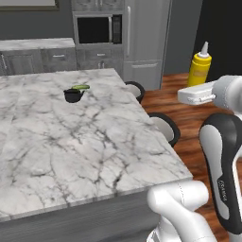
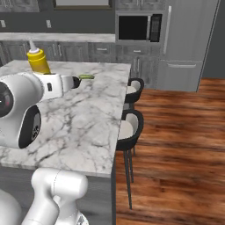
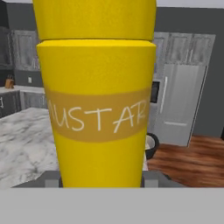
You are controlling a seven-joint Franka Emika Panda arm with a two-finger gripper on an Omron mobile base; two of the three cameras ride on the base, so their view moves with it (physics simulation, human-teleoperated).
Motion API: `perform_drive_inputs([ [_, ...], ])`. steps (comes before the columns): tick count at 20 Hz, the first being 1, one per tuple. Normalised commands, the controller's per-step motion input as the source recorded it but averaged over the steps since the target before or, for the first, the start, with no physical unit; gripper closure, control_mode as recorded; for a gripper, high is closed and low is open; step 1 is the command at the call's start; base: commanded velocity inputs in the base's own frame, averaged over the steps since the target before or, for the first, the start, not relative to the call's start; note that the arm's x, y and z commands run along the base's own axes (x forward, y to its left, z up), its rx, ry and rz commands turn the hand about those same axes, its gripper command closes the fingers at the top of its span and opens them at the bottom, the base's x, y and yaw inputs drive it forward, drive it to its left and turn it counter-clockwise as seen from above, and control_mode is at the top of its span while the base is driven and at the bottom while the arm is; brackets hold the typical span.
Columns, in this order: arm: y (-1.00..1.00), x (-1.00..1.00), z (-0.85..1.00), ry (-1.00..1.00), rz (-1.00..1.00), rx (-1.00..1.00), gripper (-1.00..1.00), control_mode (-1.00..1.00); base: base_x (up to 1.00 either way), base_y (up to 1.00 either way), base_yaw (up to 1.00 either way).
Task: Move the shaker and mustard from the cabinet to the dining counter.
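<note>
Holding the mustard (image 3: 98, 100) up in the air, the gripper (image 3: 99, 181) has its two fingers pressed against the lower sides of the yellow bottle, so the claw is pinching the mustard. In the hand view the bottle stands upright and very close, with a tan label band around the middle carrying white letters. In the left base view the mustard (image 1: 199, 68) is seen with its pointed white nozzle on top, above the wooden floor (image 1: 189, 118) and to the right of the dining counter (image 1: 71, 142), not over its marble top. In the right base view the mustard (image 2: 38, 60) rises just behind the white wrist of the arm.

On the far part of the dining counter sits a squat black bowl (image 1: 73, 96) with a green piece (image 1: 81, 87) lying on the counter behind it. Two round stools (image 2: 130, 127) with dark backs stand along the right side of the counter, one near and one farther. Behind, at the far wall, there is a microwave (image 1: 98, 29) set in grey cabinets, and a tall grey refrigerator (image 2: 186, 44) beside it. I cannot see the shaker from here.
</note>
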Motion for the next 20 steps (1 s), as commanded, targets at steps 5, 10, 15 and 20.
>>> perform_drive_inputs([
  [5,-0.01,0.29,-0.39,0.03,0.12,0.0,1.0,-1.0,0.0,0.0,0.0],
  [10,-0.18,0.27,-0.42,0.0,0.26,0.01,1.0,-1.0,0.0,0.0,0.0],
  [15,-0.14,0.41,-0.32,0.02,0.29,0.0,1.0,-1.0,0.0,0.0,0.0],
  [20,-0.01,0.45,-0.28,0.07,0.15,0.0,1.0,-1.0,0.0,0.0,0.0],
])
